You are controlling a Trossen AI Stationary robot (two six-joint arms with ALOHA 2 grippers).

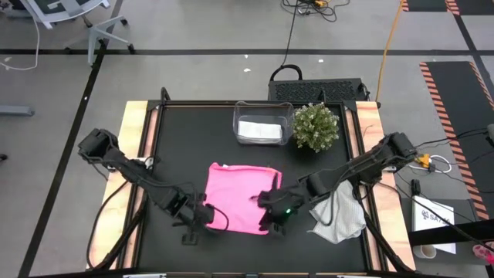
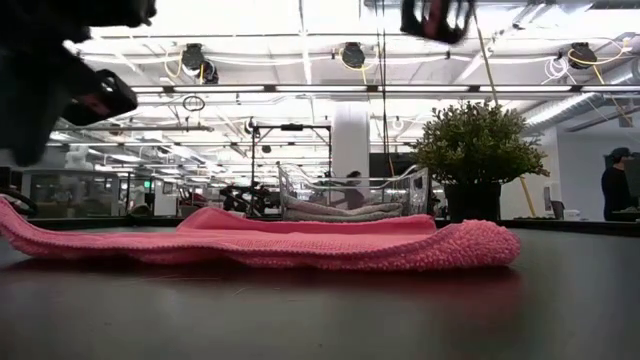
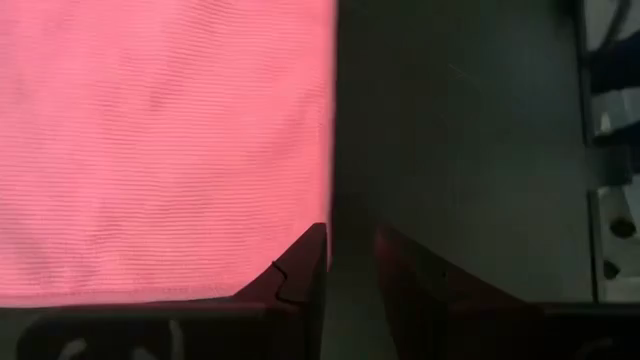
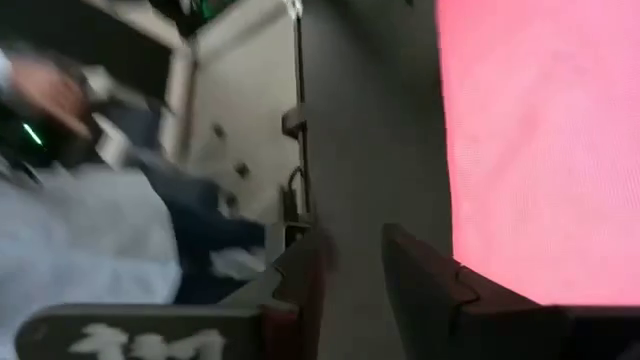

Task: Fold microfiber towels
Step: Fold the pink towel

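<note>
I have both arms low at the near edge of the pink towel point(image 1: 241, 199), which lies spread on the black table point(image 1: 185, 139), its far-left corner looking turned over. My left gripper point(image 1: 202, 217) sits at the near-left corner, my right gripper point(image 1: 275, 217) at the near-right one; in each wrist view the fingers stand a little apart with bare table between them and the pink edge just beside, so neither has cloth yet. To do this well, I judge I should slide each lower finger under the hem, pinch both corners together, then lift evenly and carry the near edge over to the far edge so the fold lands square. A white towel point(image 1: 338, 214) lies crumpled at my right arm, waiting. Another one rests folded in the clear bin point(image 1: 262, 123) at the far side, next to a potted plant point(image 1: 316, 126). The tabletop is dark and slightly glossy. Beyond it is an open workshop with ceiling lights, and a person point(image 2: 616, 180) at the far right.
</note>
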